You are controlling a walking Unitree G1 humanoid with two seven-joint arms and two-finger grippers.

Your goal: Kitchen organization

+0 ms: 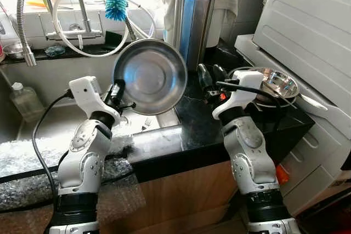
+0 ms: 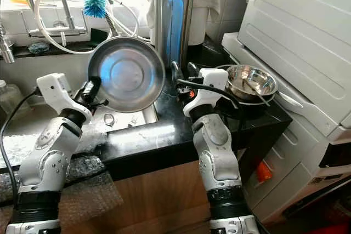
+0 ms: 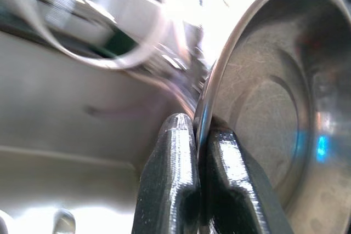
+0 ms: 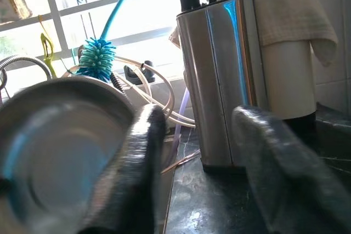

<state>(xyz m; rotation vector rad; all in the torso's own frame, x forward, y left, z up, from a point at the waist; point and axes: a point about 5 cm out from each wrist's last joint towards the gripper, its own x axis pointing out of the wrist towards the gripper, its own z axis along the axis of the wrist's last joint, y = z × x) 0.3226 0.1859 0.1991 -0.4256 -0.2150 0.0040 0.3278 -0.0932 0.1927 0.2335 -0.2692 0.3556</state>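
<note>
A round steel plate [image 1: 149,76] is held up on edge above the sink's right rim, its hollow side facing me. My left gripper [image 1: 116,92] is shut on its left rim; in the left wrist view the two black fingers [image 3: 173,157] pinch the thin rim of the plate [image 3: 274,108]. My right gripper [image 1: 211,78] hovers open over the black counter [image 1: 192,124], just right of the plate and in front of the steel knife block [image 1: 191,23]. Nothing is between its fingers [image 4: 137,163].
Stacked steel bowls [image 1: 279,83] with a spoon sit at the counter's right end beside a white appliance [image 1: 312,31]. The sink [image 1: 55,119] lies at left with spring faucets, hoses and a blue brush [image 1: 115,1]. Bubble wrap [image 1: 33,157] covers the front left edge.
</note>
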